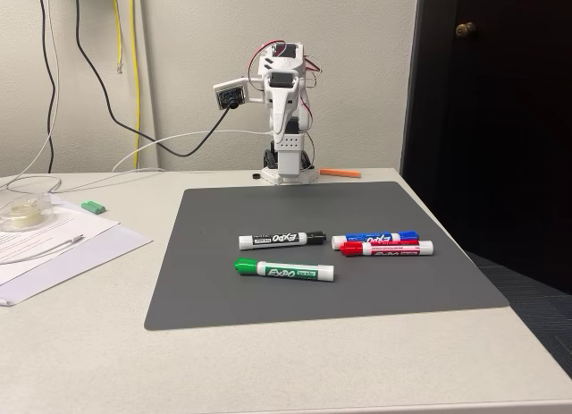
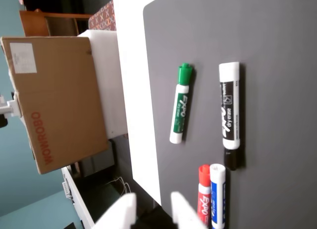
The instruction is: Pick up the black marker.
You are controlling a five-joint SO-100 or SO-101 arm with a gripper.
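The black marker (image 1: pixel 282 240) lies flat on the dark grey mat (image 1: pixel 313 298), cap to the right in the fixed view. In the wrist view the black marker (image 2: pixel 231 115) lies lengthwise with its cap toward the bottom. The arm is folded up at the back of the table, and its gripper (image 1: pixel 284 119) hangs far behind the markers. In the wrist view the gripper (image 2: pixel 152 197) enters from the bottom edge. Its two white fingertips (image 2: pixel 126 206) stand slightly apart with nothing between them.
A green-capped marker (image 1: pixel 284 270) lies in front of the black one; blue (image 1: pixel 375 239) and red (image 1: pixel 386 249) markers lie side by side to its right. Papers (image 1: pixel 54 244), a tape roll (image 1: pixel 20 213) and cables sit at the left. A cardboard box (image 2: pixel 54 100) stands beyond the table.
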